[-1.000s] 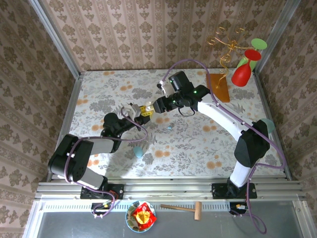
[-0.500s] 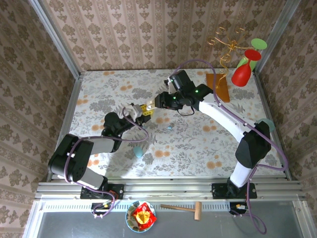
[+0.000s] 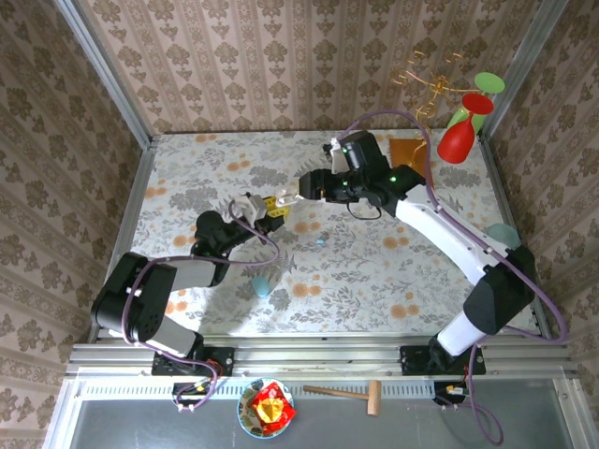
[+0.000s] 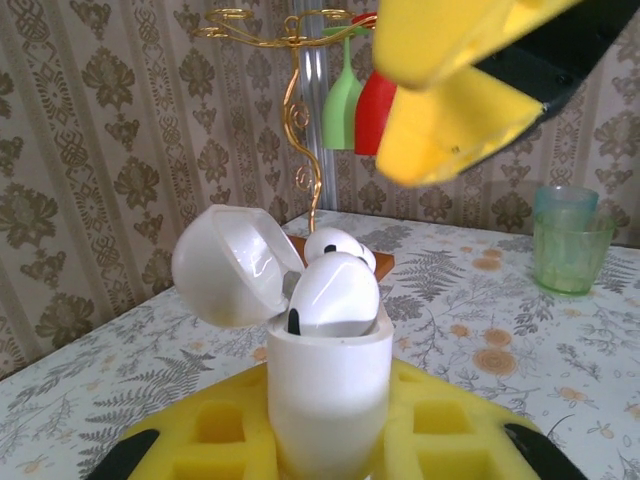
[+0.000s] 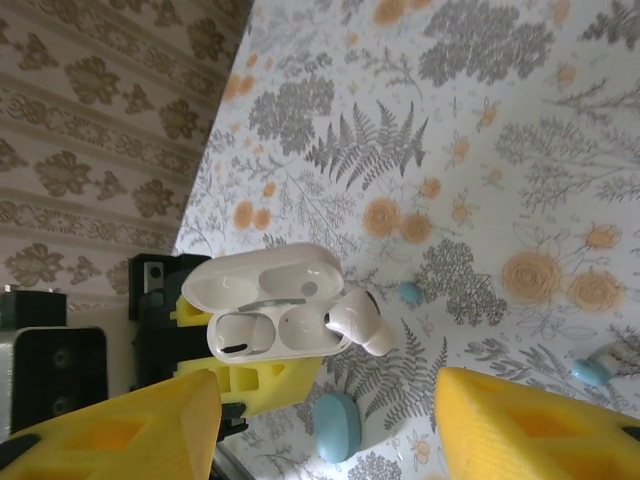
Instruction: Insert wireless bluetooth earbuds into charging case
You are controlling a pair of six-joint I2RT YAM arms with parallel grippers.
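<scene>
Two yellow left fingers (image 4: 440, 425) pinch the base of a white charging case (image 4: 328, 390), pressed against its sides and holding it upright above the floral table (image 3: 374, 281). The case's lid (image 4: 230, 265) is flipped open to one side. One white earbud (image 4: 335, 292) sits crooked at the mouth of the case, its rounded head sticking out above the rim and not seated in its well. In the right wrist view it leans over the case's edge. Just behind it in the left wrist view is a second white rounded shape, and I cannot tell whether that is another earbud.

The right gripper (image 3: 288, 195) hangs just above and beside the case. Its yellow fingers (image 5: 120, 430) are spread wide, with nothing between them and no contact with the earbud.

On the table below lie a light blue case (image 5: 337, 425) and, near it, a tiny pale blue earbud (image 5: 410, 292). A green plastic cup (image 4: 565, 240) stands well apart, near a gold wire rack (image 4: 300, 100) hung with red and green glasses.
</scene>
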